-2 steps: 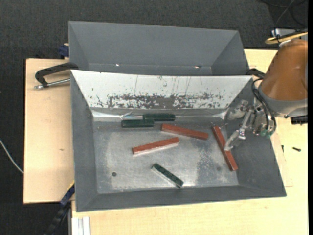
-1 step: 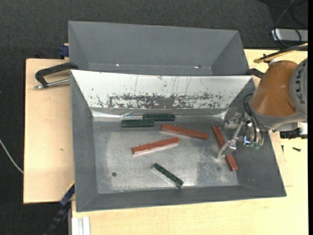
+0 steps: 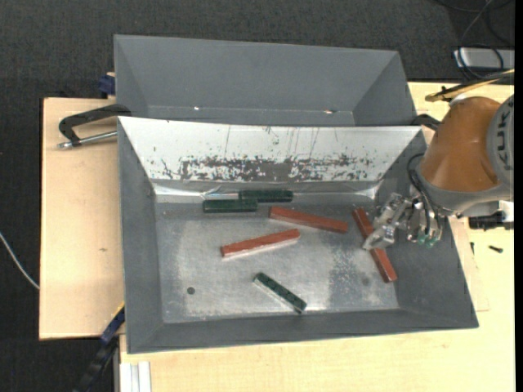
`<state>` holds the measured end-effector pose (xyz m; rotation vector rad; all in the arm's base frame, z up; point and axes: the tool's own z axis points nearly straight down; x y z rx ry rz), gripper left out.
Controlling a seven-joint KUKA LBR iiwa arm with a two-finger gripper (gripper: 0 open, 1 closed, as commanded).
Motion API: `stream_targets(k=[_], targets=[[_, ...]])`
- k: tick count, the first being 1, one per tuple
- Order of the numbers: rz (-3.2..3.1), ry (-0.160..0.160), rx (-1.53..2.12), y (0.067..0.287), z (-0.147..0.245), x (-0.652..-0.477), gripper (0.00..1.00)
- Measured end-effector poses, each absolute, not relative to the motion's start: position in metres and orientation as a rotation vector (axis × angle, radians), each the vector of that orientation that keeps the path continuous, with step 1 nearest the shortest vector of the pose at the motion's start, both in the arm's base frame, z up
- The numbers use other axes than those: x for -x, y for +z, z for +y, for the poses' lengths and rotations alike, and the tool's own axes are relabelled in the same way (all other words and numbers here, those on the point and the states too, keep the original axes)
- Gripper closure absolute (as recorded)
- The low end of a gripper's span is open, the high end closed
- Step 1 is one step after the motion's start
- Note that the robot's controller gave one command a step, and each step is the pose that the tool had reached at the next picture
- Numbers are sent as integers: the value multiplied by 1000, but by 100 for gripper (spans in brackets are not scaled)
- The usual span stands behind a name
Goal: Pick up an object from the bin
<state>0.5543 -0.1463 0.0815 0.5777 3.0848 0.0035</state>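
The grey metal bin (image 3: 137, 243) holds six sticks, three red-brown and three dark green, all lying flat on its floor and none heaped.

Two dark green sticks lie along the foot of the back wall. One (image 3: 230, 207) is a little nearer and more to the left. The other (image 3: 265, 195) is just behind it, and their ends overlap or touch. The third green stick (image 3: 279, 292) lies alone near the front wall, slanted.

The longest red-brown stick (image 3: 260, 243) lies near the middle of the floor, tilted slightly up to the right. A second red-brown stick (image 3: 308, 219) lies just behind it to the right, apart from it.

The third red-brown stick (image 3: 384, 265) lies at the right side of the floor, slanted down to the right. Its middle is hidden by the gripper (image 3: 391, 229), so only the upper end and the lower end show. Whether these ends belong to one stick or two pieces cannot be told.

The gripper hangs low directly over that stick, below the arm's orange cover (image 3: 462, 153). Its metal parts blur together, so I cannot tell whether it is apart, together or clamped on the stick.

A band of dark speckles and thin scratches (image 3: 270, 168) runs along the back wall, with no letters that can be made out. A small dark spot (image 3: 190, 291) sits on the floor at front left, too small to identify.
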Motion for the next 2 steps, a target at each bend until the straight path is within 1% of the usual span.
stream_targets(k=[2], targets=[[3087, 5, -579, 84, -146, -554, 100]])
